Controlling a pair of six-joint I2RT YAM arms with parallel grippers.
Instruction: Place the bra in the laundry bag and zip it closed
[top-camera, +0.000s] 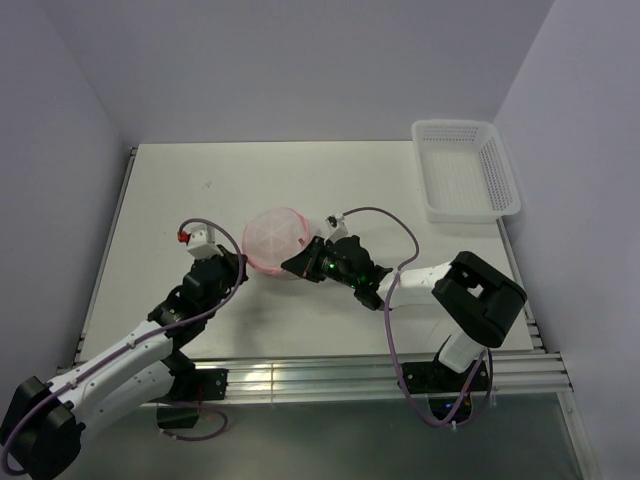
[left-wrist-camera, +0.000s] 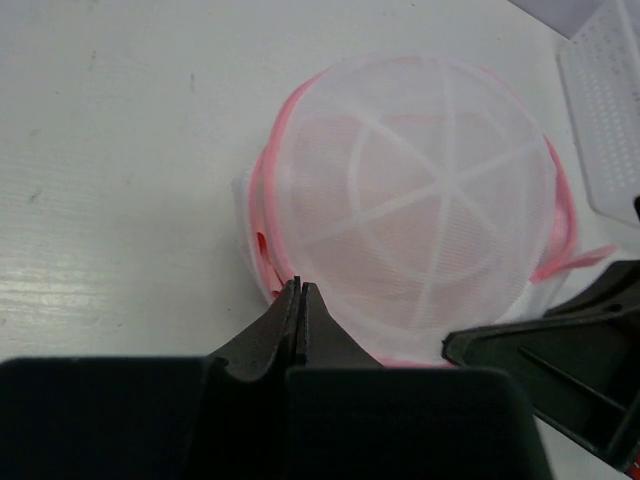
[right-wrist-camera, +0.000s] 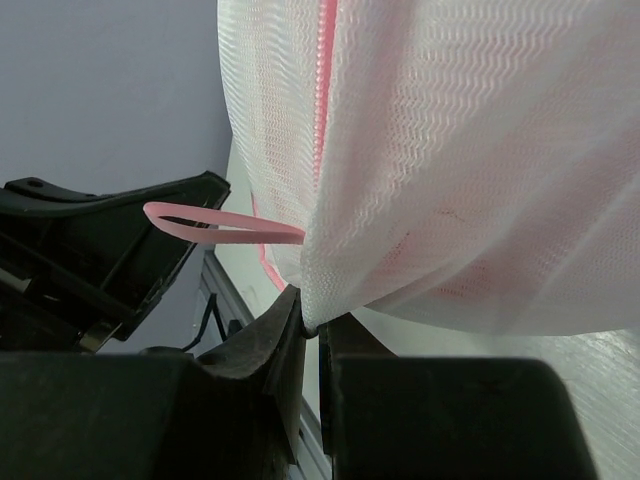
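The laundry bag (top-camera: 275, 240) (left-wrist-camera: 430, 200) (right-wrist-camera: 480, 150), a round white mesh dome with a pink rim, sits mid-table between both arms. The bra (left-wrist-camera: 325, 150) shows only as a pale pink tint through the mesh. My left gripper (top-camera: 242, 264) (left-wrist-camera: 299, 290) is shut, its tips pressed against the pink rim on the bag's left side; I cannot tell whether anything thin is caught between them. My right gripper (top-camera: 292, 265) (right-wrist-camera: 318, 325) is shut on a pinched fold of the bag's mesh at its right edge. A pink loop (right-wrist-camera: 220, 225) (left-wrist-camera: 575, 262) sticks out beside that fold.
A white lattice basket (top-camera: 505, 180) (left-wrist-camera: 600, 120) stands at the back right corner, near the right wall. Metal rails run along the table's near edge (top-camera: 330, 375). Purple walls close in the back and both sides.
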